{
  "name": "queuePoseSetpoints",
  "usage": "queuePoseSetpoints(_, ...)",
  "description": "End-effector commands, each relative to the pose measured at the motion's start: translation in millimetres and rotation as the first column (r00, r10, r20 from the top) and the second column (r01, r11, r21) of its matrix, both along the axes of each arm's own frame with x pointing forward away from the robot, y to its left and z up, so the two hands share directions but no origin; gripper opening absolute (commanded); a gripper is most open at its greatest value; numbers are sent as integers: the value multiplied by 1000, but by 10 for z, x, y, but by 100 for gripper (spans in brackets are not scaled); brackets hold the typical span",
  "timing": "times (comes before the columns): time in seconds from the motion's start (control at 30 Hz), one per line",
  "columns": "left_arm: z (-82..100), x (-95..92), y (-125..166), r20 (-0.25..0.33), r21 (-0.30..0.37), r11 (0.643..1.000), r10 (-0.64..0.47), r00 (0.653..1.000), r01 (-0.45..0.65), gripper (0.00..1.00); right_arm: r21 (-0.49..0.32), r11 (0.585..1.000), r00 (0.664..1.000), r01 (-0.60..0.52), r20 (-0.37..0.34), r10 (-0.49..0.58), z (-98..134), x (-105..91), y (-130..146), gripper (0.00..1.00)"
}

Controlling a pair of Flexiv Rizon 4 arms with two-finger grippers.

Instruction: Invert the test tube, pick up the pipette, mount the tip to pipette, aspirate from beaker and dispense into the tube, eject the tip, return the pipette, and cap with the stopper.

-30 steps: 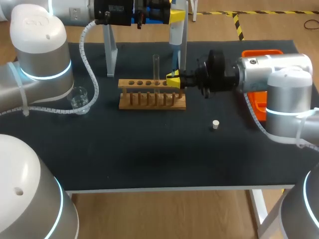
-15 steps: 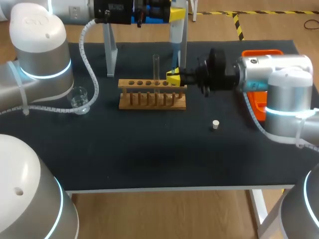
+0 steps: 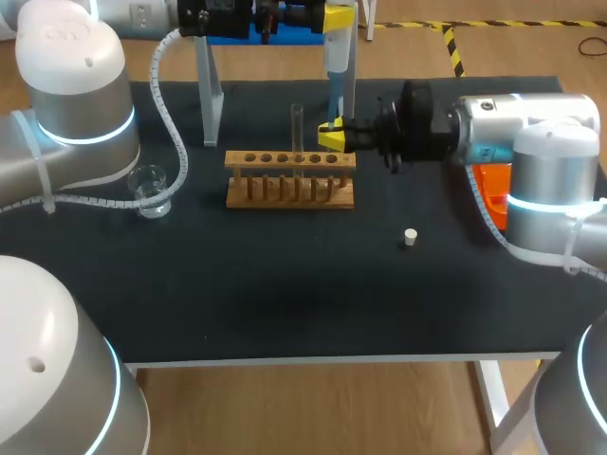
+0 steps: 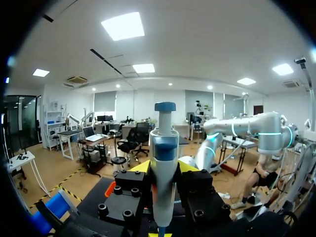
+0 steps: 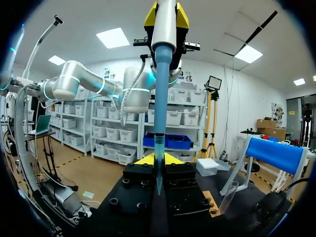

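Note:
My left gripper [image 3: 338, 17] is shut on the white pipette [image 3: 336, 59], which hangs upright above the back of the table; in the left wrist view the pipette [image 4: 164, 168] with its blue plunger stands between the fingers of the left gripper [image 4: 163, 170]. A blue pipette tip [image 5: 160, 98] hangs from it. My right gripper [image 3: 331, 137] is shut on the tip's lower end, as the right wrist view of that gripper [image 5: 158, 160] shows. A glass test tube [image 3: 297, 133] stands upright in the wooden rack [image 3: 289, 180]. The beaker [image 3: 150, 190] sits to the left, the white stopper [image 3: 410, 237] to the right.
A metal stand [image 3: 209, 95] rises at the back left behind the rack. An orange tray [image 3: 493, 190] lies at the right edge, partly hidden by my right arm. The left arm's white cable [image 3: 173, 114] loops down near the beaker.
My right gripper has risen a little with the tip. The left arm and pipette have hardly moved.

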State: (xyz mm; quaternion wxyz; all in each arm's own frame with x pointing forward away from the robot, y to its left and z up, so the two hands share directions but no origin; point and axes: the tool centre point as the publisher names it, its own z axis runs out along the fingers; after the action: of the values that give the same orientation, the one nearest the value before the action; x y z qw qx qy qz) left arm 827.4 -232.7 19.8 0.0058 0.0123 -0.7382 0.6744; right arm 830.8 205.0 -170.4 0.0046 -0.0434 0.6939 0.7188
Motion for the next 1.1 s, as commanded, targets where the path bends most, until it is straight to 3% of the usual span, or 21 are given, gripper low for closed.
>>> queuePoseSetpoints(0.03,-143,2,8,-2,2,1000,-2,1000,2,0,-10,1000,1000,-2,3,2,184,-11,-31,0)
queuePoseSetpoints(0.1,-143,2,8,-2,2,1000,-2,1000,2,0,-22,1000,1000,-5,0,5,123,-16,-27,0)
queuePoseSetpoints(0.13,-143,2,8,-2,2,1000,-2,1000,2,0,-27,1000,1000,-8,-3,8,90,-27,-26,6)
queuePoseSetpoints(0.17,-143,2,8,-2,2,1000,-2,1000,2,0,-36,999,1000,-11,-6,11,54,-35,-25,29)
queuePoseSetpoints(0.23,-143,2,8,-2,2,1000,-2,1000,2,0,-44,999,1000,-9,-15,9,-25,-51,-33,100)
queuePoseSetpoints(0.5,-143,2,8,-2,2,1000,-2,1000,2,0,-70,997,999,-17,-39,15,-288,-136,-218,100)
queuePoseSetpoints(0.87,-143,2,8,-2,2,1000,-2,1000,2,0,-151,988,999,-33,8,35,-549,-385,-701,100)
queuePoseSetpoints(1.1,-143,2,8,-2,2,1000,-2,1000,2,0,-170,985,1000,-13,2,14,-663,-492,-908,100)
